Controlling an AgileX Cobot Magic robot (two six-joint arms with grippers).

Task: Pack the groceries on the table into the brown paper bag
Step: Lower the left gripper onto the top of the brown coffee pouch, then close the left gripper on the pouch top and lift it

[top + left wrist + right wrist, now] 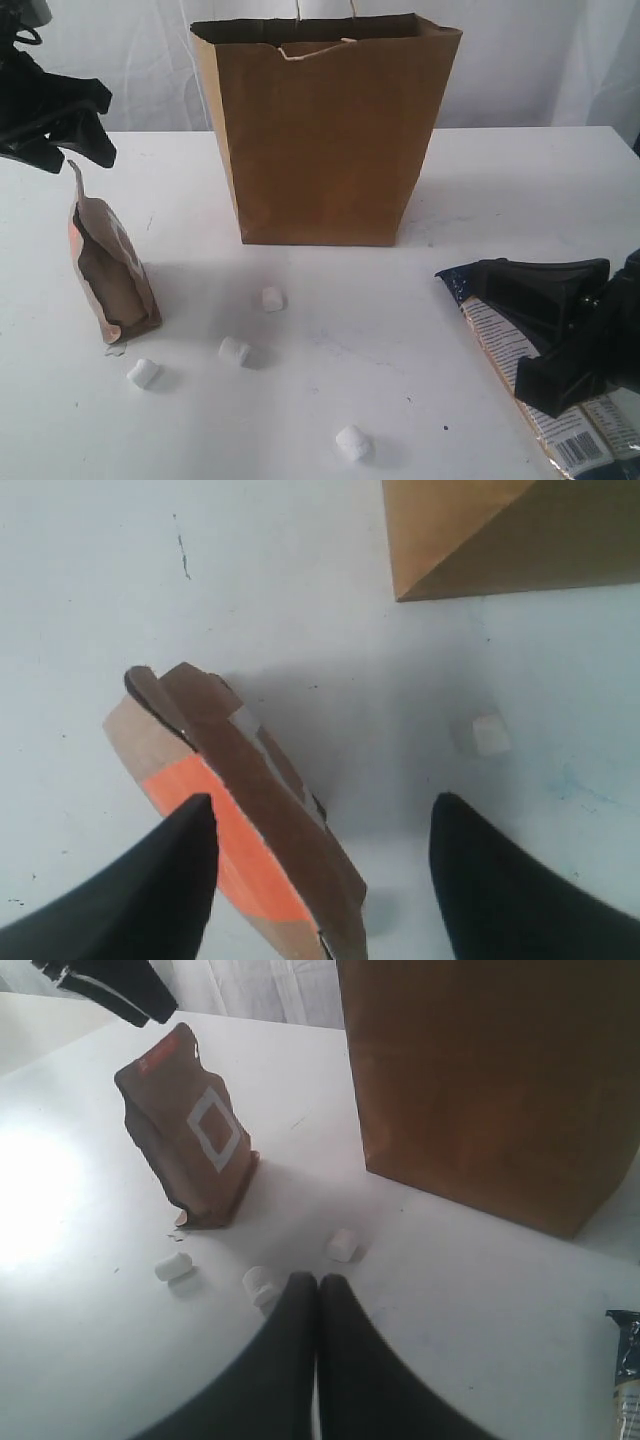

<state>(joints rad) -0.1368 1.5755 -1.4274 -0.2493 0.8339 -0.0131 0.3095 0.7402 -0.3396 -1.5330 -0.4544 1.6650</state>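
Note:
The brown paper bag (320,140) stands upright and open at the back middle of the white table (400,330). A brown pouch (110,275) with an orange band (215,750) stands tilted at the left. My left gripper (95,130) hangs open just above the pouch's top, its fingers (170,880) on either side of it without touching. Several white marshmallows (234,351) lie loose in front of the bag. My right gripper (490,283) is shut and empty, well above a noodle pack (580,445) at the right front.
One marshmallow (341,1245) lies nearest the bag's base (490,1080), another (258,1282) just in front of the pouch. The noodle pack's dark end (625,1360) reaches the table's right front edge.

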